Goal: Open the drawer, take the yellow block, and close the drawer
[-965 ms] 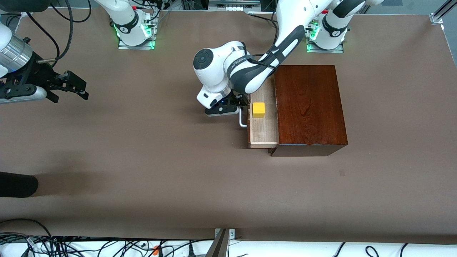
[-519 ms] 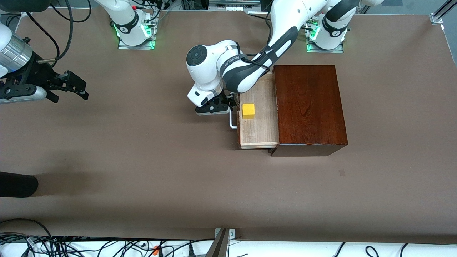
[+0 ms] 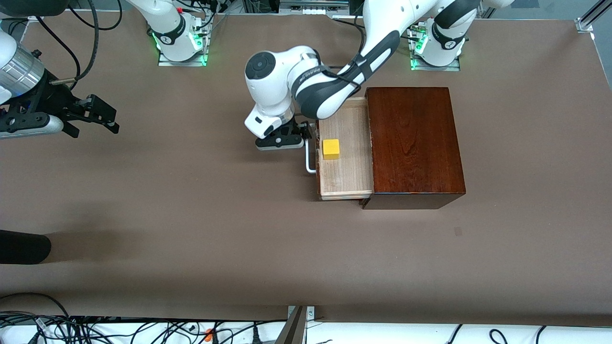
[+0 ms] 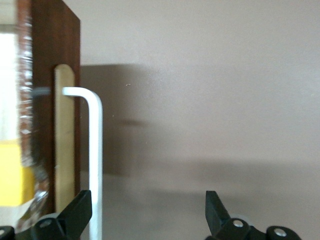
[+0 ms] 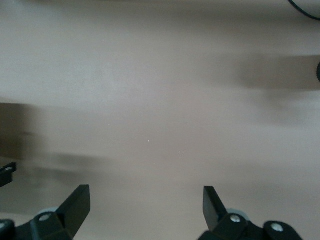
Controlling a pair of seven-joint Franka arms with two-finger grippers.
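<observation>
The drawer (image 3: 351,167) stands pulled out of the reddish-brown box (image 3: 411,143), toward the right arm's end. The yellow block (image 3: 331,149) sits in the tray just inside the drawer's front; a part of it shows in the left wrist view (image 4: 12,182). My left gripper (image 3: 300,136) is open at the white loop handle (image 3: 310,160). In the left wrist view the handle's bar (image 4: 95,150) runs between the jaws (image 4: 147,215), close by one finger (image 4: 75,215). My right gripper (image 3: 103,117) is open and empty, waiting over bare table (image 5: 145,210) at the right arm's end.
A black rounded object (image 3: 24,246) lies at the table's edge at the right arm's end, nearer the camera. Cables (image 3: 119,329) hang along the near edge. Brown table (image 3: 215,215) spreads in front of the drawer.
The drawer has slid farther out of the box, toward the right arm's end, and the left gripper moved the same way. The right arm has not moved.
</observation>
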